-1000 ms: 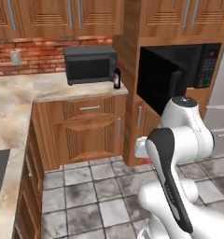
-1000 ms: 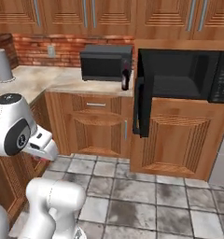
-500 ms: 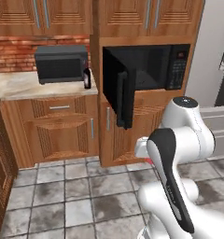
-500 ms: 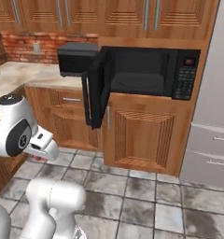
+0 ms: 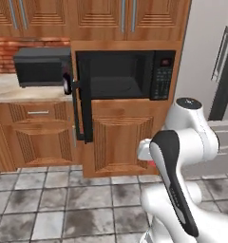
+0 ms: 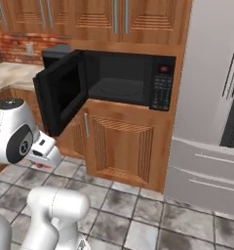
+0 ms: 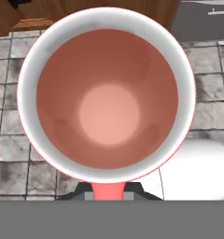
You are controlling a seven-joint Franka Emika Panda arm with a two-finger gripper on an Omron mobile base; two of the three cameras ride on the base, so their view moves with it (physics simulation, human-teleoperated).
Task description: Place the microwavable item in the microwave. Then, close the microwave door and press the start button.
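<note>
Since half a second ago the whole scene has slid leftward in both base views — the camera has driven, and the microwave (image 5: 125, 75) now sits nearly square ahead, at about 12 o'clock from the arm. Its keypad panel (image 5: 161, 76) with the small red display stands at the 3 o'clock end of the front. The microwave door (image 6: 59, 95) is swung wide open on the 9 o'clock side, edge-on in the left base view, showing its dark inner face in the right base view; the cavity is dark and bare.

Seen from the hand, the red cup (image 7: 107, 95) looks mouth-on with its pale rim and pinkish inside, above grey floor tiles (image 7: 6, 116). It sits right at the hand, so the gripper seems closed on it, with the fingers showing on either side of its red handle. A sliver of red shows at the wrist in the left base view.

Beside the door, at 9 o'clock, a plain black box appliance (image 5: 40, 66) rests on the counter (image 5: 11, 88).
</note>
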